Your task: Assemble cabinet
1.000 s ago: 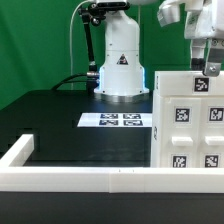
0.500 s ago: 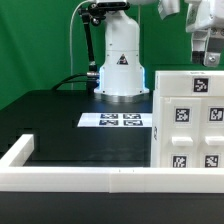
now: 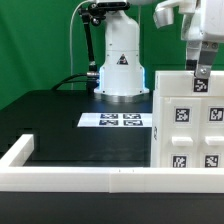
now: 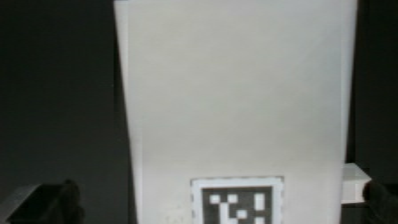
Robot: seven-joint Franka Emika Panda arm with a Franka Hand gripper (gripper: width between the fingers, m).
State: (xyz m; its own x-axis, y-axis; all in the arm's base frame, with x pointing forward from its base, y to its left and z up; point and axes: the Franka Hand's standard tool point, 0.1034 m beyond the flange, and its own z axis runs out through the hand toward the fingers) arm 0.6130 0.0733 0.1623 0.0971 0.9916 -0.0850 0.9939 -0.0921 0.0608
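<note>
The big white plastic cabinet with square black-and-white tags stands at the bench's front corner. The fingers are spread wide just above it, holding nothing. If they come down crooked, I think they could bump it and tip it.

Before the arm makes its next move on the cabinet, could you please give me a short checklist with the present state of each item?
1. Gripper above the cabinet's top edge: ok, in the exterior view it sits right at the top.
2. Fingers straddling the panel: ok, the wrist view shows one on each side of the white surface.
3. Jaws closed on the cabinet: no, they are open.
4. Cabinet upright on the table: ok.
5. Marker board uncovered: ok.
6. Border rail in place at the front: ok.
</note>
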